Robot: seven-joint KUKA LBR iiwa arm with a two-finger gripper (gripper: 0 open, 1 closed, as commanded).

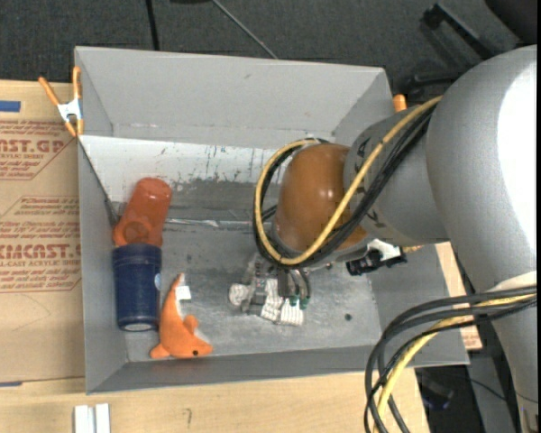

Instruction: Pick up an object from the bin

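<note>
My gripper is low over the bin floor, near the middle of the front part, under the arm's orange cover. Right at its left side lies a small grey-white lump; I cannot tell whether the two touch. Further left, an orange fish-shaped toy lies near the front wall, well apart from the gripper.
A dark blue cylinder lies along the left wall, with an orange bottle-like thing behind it. The arm and its looped cables cover the bin's right half. Bare floor shows between the fish toy and the gripper and towards the back wall.
</note>
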